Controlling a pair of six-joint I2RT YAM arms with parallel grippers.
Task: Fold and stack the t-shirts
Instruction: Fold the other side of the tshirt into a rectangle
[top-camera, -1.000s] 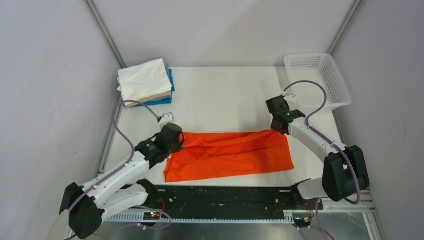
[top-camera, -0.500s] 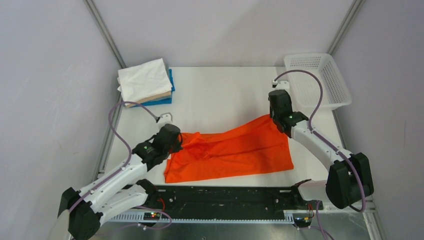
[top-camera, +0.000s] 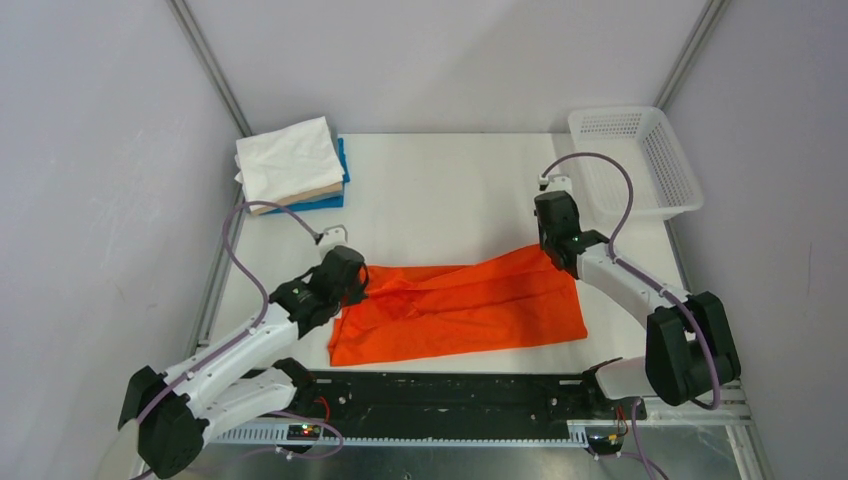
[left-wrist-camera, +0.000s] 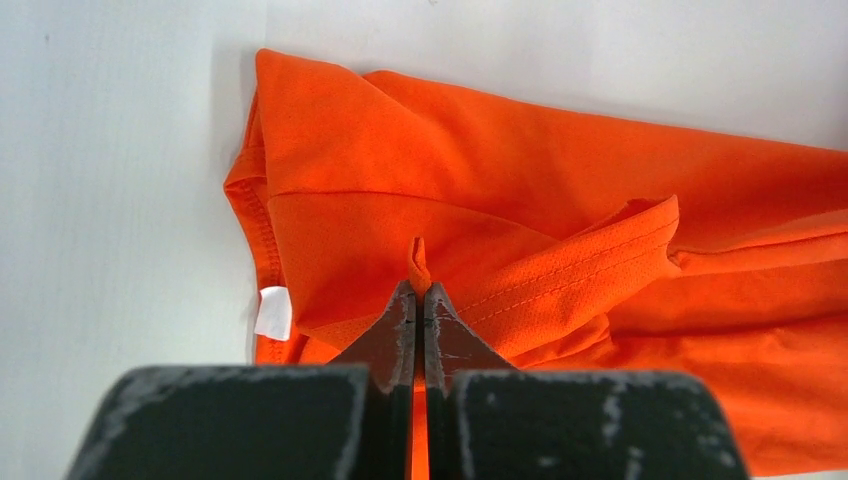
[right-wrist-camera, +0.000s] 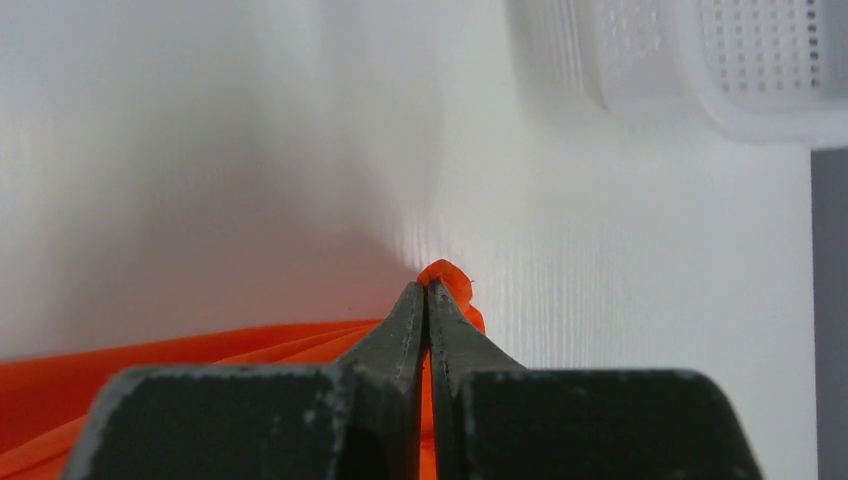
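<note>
The orange t-shirt (top-camera: 460, 308) lies folded lengthwise near the table's front edge. My left gripper (top-camera: 352, 278) is shut on a pinch of its left end; in the left wrist view the gripper (left-wrist-camera: 420, 296) holds a small fold of the orange t-shirt (left-wrist-camera: 520, 200). My right gripper (top-camera: 552, 245) is shut on the shirt's far right corner and holds it slightly raised; in the right wrist view the gripper (right-wrist-camera: 428, 292) has a nub of the orange t-shirt (right-wrist-camera: 445, 275) poking past its tips. The pile of folded shirts (top-camera: 292, 164), white on top with beige and blue below, sits at the far left.
A white mesh basket (top-camera: 636, 160) stands at the far right corner, also in the right wrist view (right-wrist-camera: 740, 60). The black rail (top-camera: 450, 395) runs along the table's near edge. Grey walls close in both sides.
My right gripper lifted the shirt's right corner up and away, then came back down a little. The left gripper stayed nearly still, holding the left end.
</note>
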